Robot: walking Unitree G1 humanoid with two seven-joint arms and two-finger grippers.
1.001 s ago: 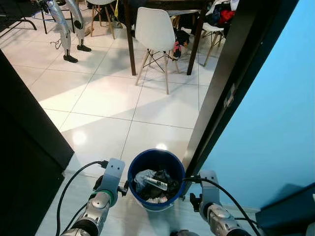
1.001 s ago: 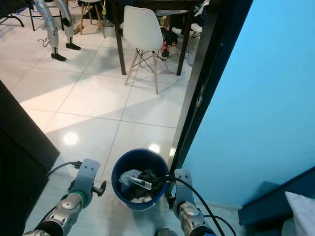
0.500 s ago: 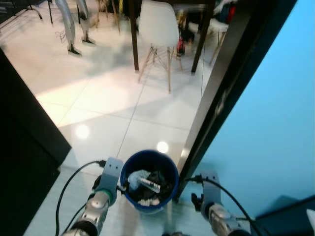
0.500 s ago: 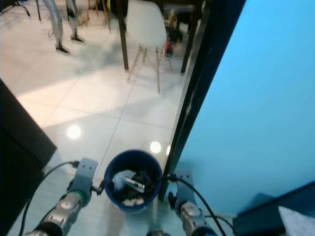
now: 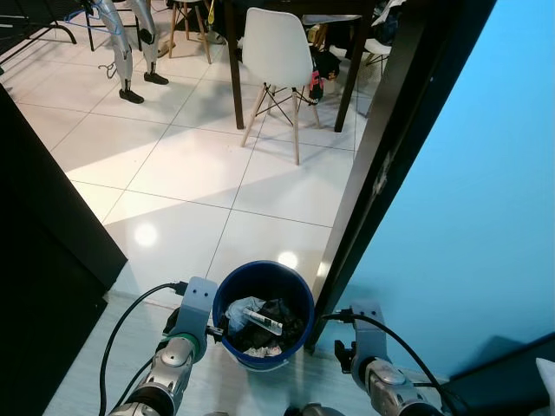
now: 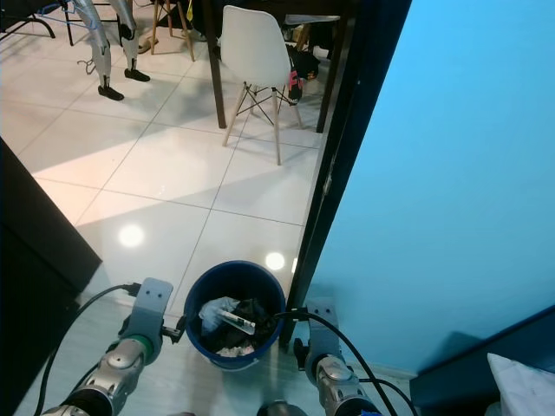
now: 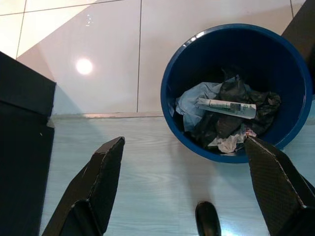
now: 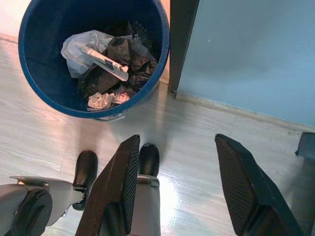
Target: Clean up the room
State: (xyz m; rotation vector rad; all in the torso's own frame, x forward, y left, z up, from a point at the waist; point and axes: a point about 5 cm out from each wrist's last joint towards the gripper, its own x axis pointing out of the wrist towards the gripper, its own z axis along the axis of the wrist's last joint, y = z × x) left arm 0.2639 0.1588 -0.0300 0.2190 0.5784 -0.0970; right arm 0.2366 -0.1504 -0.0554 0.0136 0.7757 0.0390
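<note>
Blue bin (image 5: 263, 308) stands on floor at doorway threshold, at 6 o'clock in head view, between both arms. Inside bin: crumpled black bag (image 7: 224, 120), pale plastic (image 7: 192, 102), white tube (image 7: 226, 107) lying on top. Left tool (image 7: 182, 187) at 7 o'clock, near bin, fingers spread wide, released, holds nothing. Right tool (image 8: 179, 184) at 5 o'clock, also released, fingers apart over grey wood floor (image 8: 197, 132). Dark door frame (image 5: 381, 165) just beside bin, blue wall (image 5: 486, 191) at 3 o'clock. White chair (image 5: 276, 52) at 12 o'clock, beside dark tabletop leg (image 5: 234, 65)
</note>
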